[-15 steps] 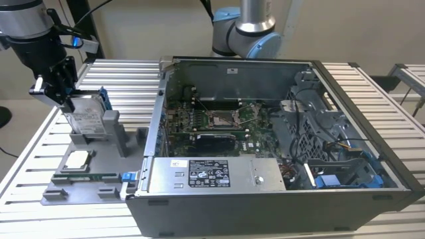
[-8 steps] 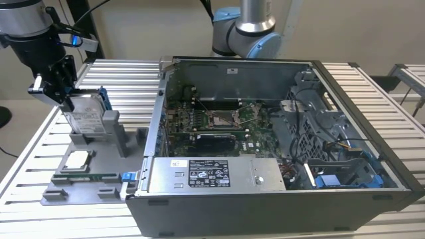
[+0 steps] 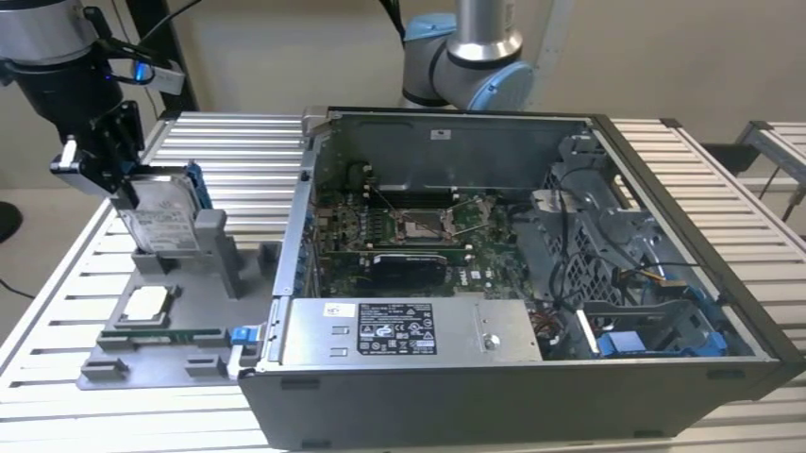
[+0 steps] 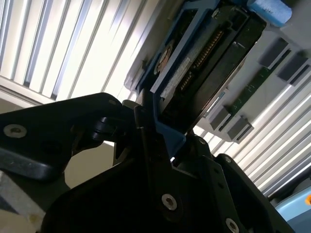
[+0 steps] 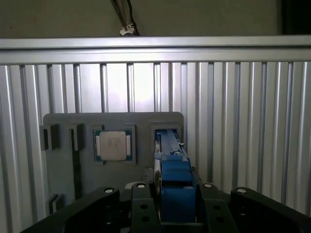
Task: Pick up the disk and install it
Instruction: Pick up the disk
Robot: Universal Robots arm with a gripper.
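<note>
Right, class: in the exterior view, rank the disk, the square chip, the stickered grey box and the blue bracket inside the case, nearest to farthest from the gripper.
From the gripper:
1. Disk, clamped between the fingers, upright over the grey tray.
2. Chip, flat on that tray.
3. Grey box, along the front wall of the case.
4. Blue bracket, at the exterior view's right.

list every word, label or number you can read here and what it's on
Nothing reads clearly.
White label on the flat silver-grey metal disk in its blue plastic carrier: too small.
Black-and-white sticker on the large grey metal box: too small.
Small white sticker on the dark open computer case: too small.
Print on the small square silver chip: blurred.
</note>
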